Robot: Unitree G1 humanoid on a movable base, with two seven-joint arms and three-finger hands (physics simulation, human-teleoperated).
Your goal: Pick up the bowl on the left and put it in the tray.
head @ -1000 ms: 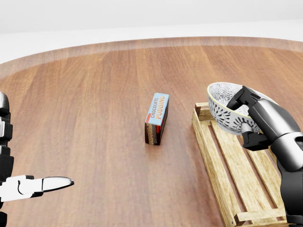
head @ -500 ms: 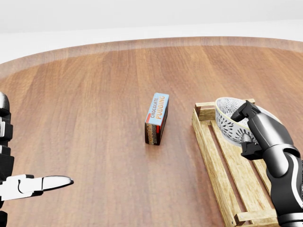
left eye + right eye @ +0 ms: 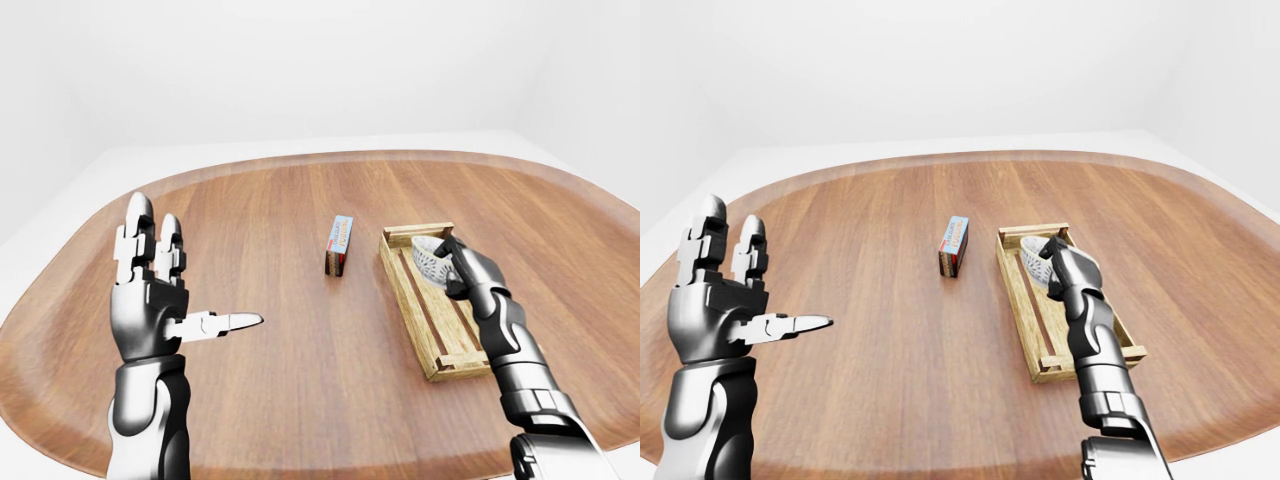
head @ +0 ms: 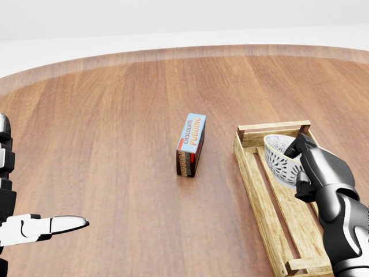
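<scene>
Right robot hand [image 4: 311,167] clamped on bowl [image 4: 280,158], mouth tipped sideways, inside tray [image 4: 256,173].

A chocolate pudding box [image 4: 191,144] stood on its long edge on the wooden bench [image 4: 115,133], off to the left of the right hand [image 4: 314,167], apart.

Bowl [image 4: 279,157] is showing white with dark speckled patterning. Tray [image 4: 260,190] is showing pale yellow-tan wood grain. Pudding box [image 4: 191,145] is showing light blue, orange lettering, red-brown end. Table [image 4: 115,127] is showing reddish-brown wood with a paler rim.
</scene>
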